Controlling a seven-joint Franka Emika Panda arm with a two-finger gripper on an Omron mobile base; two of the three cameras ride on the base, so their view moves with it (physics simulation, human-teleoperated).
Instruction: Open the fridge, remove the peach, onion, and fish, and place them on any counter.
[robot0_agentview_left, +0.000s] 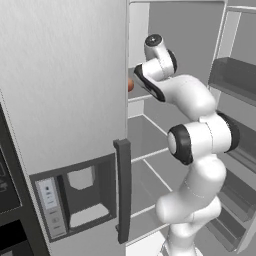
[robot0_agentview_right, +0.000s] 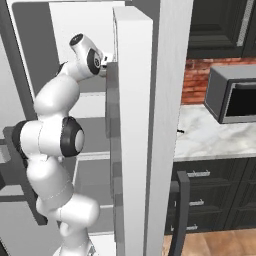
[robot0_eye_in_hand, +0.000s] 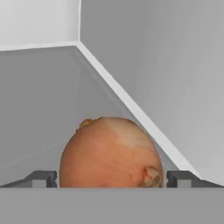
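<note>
The fridge (robot0_agentview_left: 65, 75) stands with its right door swung open, and my arm reaches onto an upper grey shelf (robot0_eye_in_hand: 35, 109). A brown-orange onion (robot0_eye_in_hand: 111, 153) rests on that shelf near the back corner. It sits right between the two dark fingertips (robot0_eye_in_hand: 43, 178) of my gripper (robot0_eye_in_hand: 112, 178), which is open around it with narrow gaps on both sides. In the left base view a sliver of the onion (robot0_agentview_left: 131, 85) peeks past the closed door's edge. The peach and the fish are out of view. The marbled counter (robot0_agentview_right: 210, 135) lies to the right of the fridge.
The open door's bins (robot0_agentview_left: 235, 75) stand close on the arm's right. The closed door has a dark handle (robot0_agentview_left: 123, 190) and a dispenser recess (robot0_agentview_left: 82, 195). A microwave (robot0_agentview_right: 232, 97) sits on the counter, and a black oven (robot0_agentview_left: 7, 200) stands at the far left.
</note>
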